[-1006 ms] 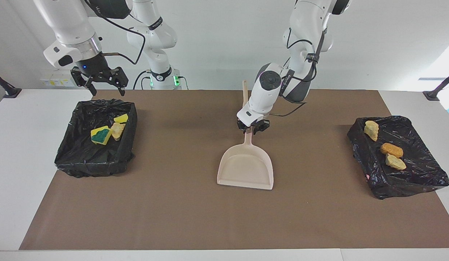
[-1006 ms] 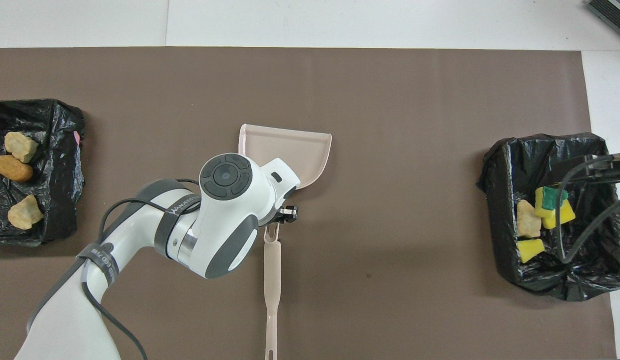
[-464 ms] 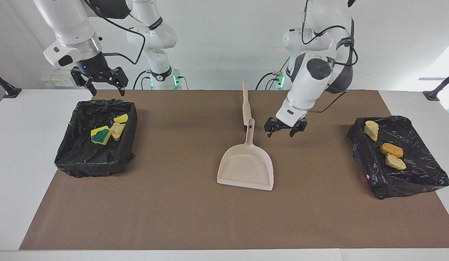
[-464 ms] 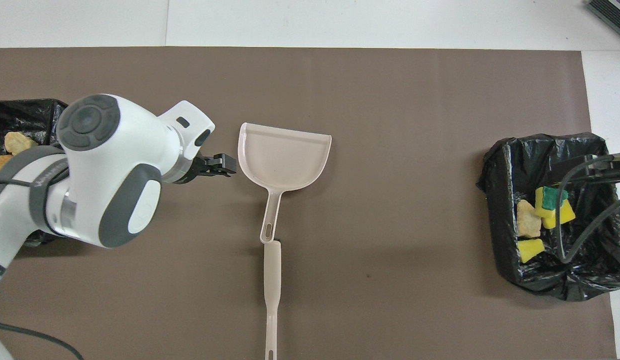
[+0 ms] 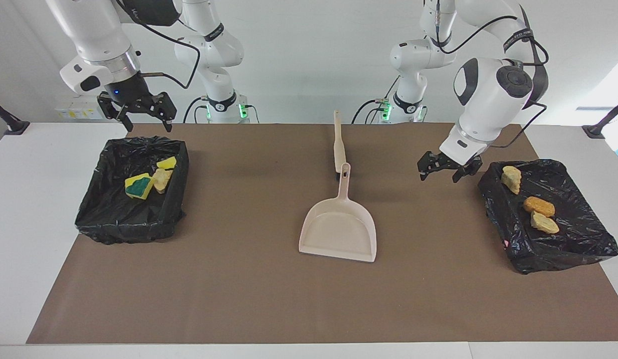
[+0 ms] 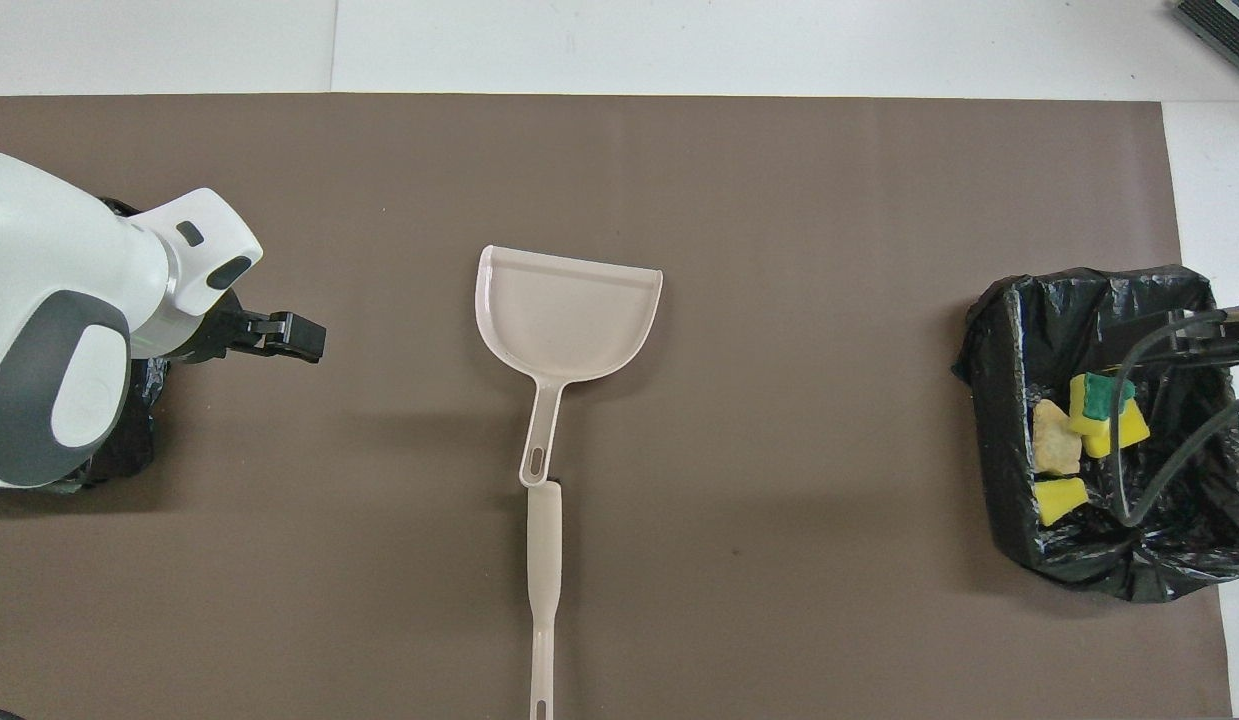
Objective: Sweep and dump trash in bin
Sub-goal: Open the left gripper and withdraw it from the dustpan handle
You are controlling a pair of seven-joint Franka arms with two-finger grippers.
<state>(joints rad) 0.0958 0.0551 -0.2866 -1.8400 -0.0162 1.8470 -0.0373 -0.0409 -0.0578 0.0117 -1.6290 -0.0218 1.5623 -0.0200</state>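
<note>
Beige dustpan [image 5: 338,227] and brush [image 5: 337,142] on brown mat [image 5: 249,279]; yellow-green sponge pieces [image 5: 139,186] in black-lined bin [image 5: 97,209].

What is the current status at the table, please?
Left pincer open, empty, over the mat beside a bin. Right pincer open, waiting above the other bin. Trash in both bins. Dustpan down; nothing obstructing.

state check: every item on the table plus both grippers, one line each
dustpan: flat on the mat, empty, not held
brush: lying on the mat, at the dustpan's handle, not held
bin at the left arm's end: holds three scraps
bin at the right arm's end: holds sponge pieces
left gripper: open, empty, over the mat beside its bin
right gripper: open, empty, waiting above its bin
</note>
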